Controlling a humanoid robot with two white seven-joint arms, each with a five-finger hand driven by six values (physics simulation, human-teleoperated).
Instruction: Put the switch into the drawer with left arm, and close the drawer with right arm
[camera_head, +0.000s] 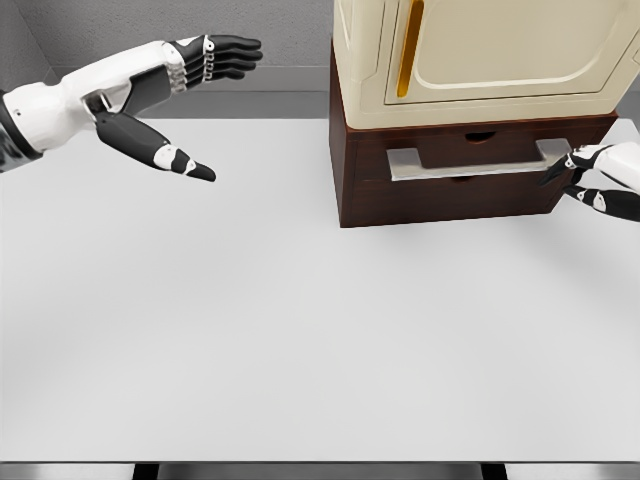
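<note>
No switch shows anywhere in the head view. A dark brown cabinet (345, 160) stands at the back right of the white table (300, 330). Its drawer (450, 195) carries a flat grey handle (470, 162) and looks flush with the cabinet front. My left hand (225, 110) hovers high at the upper left, well away from the cabinet, fingers stretched out and thumb pointing down-right, holding nothing. My right hand (575, 180) enters at the right edge. Its dark fingertips (556, 176) sit at the right end of the handle, fingers extended, grasping nothing.
A cream appliance (500, 60) with a yellow strip (410, 50) on its door sits on top of the cabinet. A grey wall runs behind the table. The table's front edge lies near the bottom of the picture.
</note>
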